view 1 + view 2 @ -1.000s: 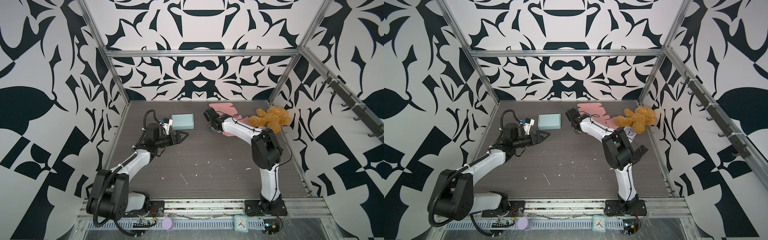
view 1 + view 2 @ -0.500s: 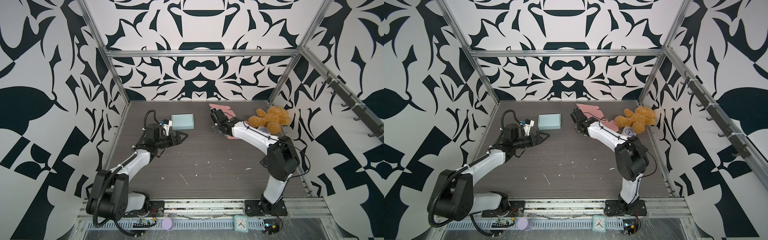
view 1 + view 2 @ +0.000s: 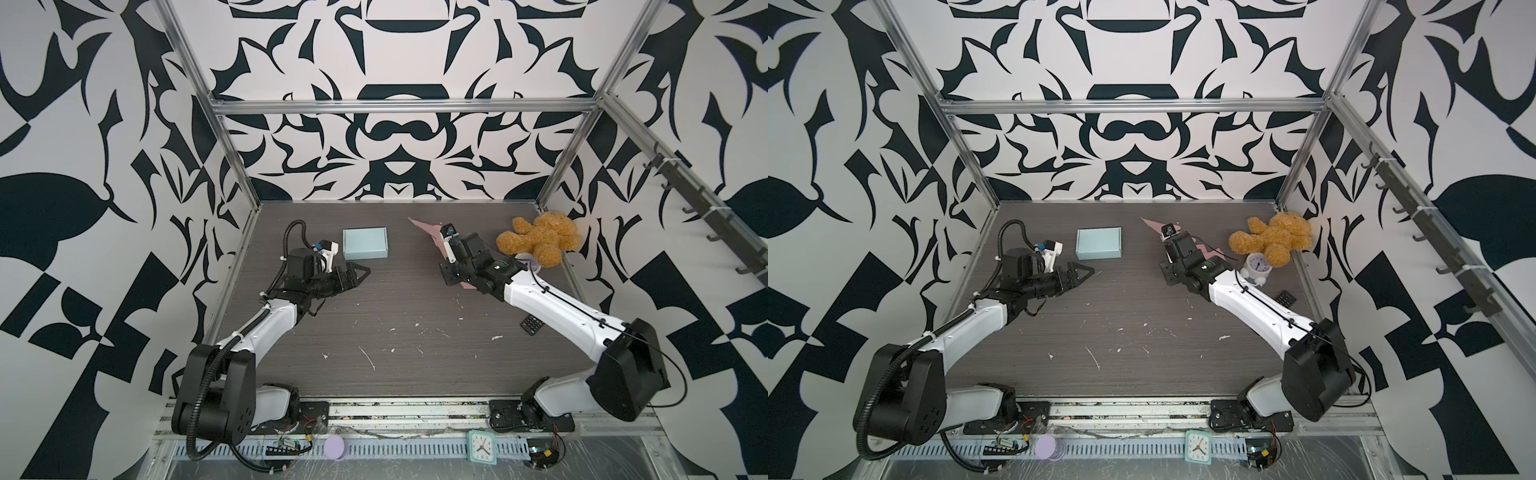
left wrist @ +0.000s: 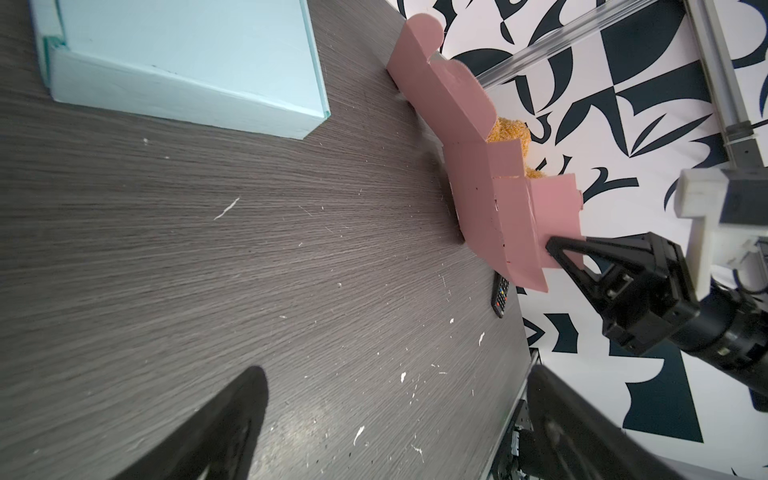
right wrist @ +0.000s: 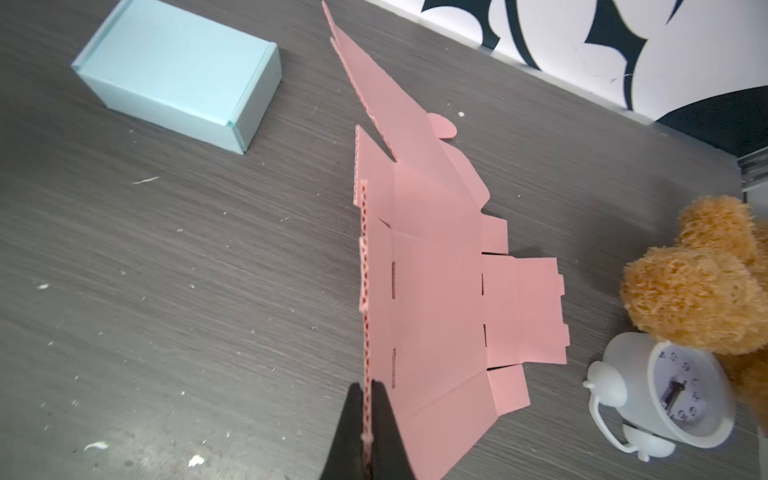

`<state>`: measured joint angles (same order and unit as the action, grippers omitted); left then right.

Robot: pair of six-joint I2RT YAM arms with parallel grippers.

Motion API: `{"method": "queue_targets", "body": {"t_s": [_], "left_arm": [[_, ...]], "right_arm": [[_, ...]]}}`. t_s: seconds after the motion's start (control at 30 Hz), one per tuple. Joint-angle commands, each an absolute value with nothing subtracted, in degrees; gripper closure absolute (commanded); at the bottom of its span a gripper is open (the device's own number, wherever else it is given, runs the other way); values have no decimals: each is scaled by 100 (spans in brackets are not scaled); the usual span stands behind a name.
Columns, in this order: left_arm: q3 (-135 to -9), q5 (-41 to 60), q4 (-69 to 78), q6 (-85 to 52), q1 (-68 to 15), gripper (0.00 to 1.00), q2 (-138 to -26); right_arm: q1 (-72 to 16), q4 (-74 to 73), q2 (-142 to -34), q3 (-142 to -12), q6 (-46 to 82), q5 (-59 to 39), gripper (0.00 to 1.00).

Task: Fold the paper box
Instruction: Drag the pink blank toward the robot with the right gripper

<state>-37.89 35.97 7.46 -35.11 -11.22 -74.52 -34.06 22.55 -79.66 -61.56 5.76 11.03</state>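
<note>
While the wood-grain table [image 3: 415, 316] lies strewn with white scraps, I have the right gripper [image 5: 365, 399] pinched tight on one raw edge of the pink paper box [image 5: 440, 291]. The box is an unfolded blank at the far right-centre of the table, between the finished blue box [image 3: 365, 243] and the teddy bear [image 3: 536, 243]. The held edge is raised steeply, and the opposite flaps appear to rest on the table just beside the white alarm clock [image 5: 673, 395]. The left gripper [image 3: 359, 273] hovers near the blue box with its jaws spread wide, empty and well apart from the blank.

The danger, as I judge it, is that thin hold. A pinch on a single corrugated edge could slip or twist. With no second claw steadying it, the sheet may crease off its score lines, or swing into the clock and the bear.

A second ago the blank lay lower and flatter beside the bear. The right arm has since swung outward and tipped the sheet up on edge. The left arm has not moved, and its jaws are just as wide.
</note>
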Motion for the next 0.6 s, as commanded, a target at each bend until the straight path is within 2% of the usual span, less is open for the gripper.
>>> {"method": "queue_targets", "body": {"t_s": [0.0,0.57], "left_arm": [[-3884,3638,633,-3502,-1049,0,-7345],[-3964,3654,409,-3292,-866,0,-7348]], "right_arm": [[-3481,1894,-7730,-5958,461,694,99],[-3755,1819,-6037,-4671,656,-27,99]]}}
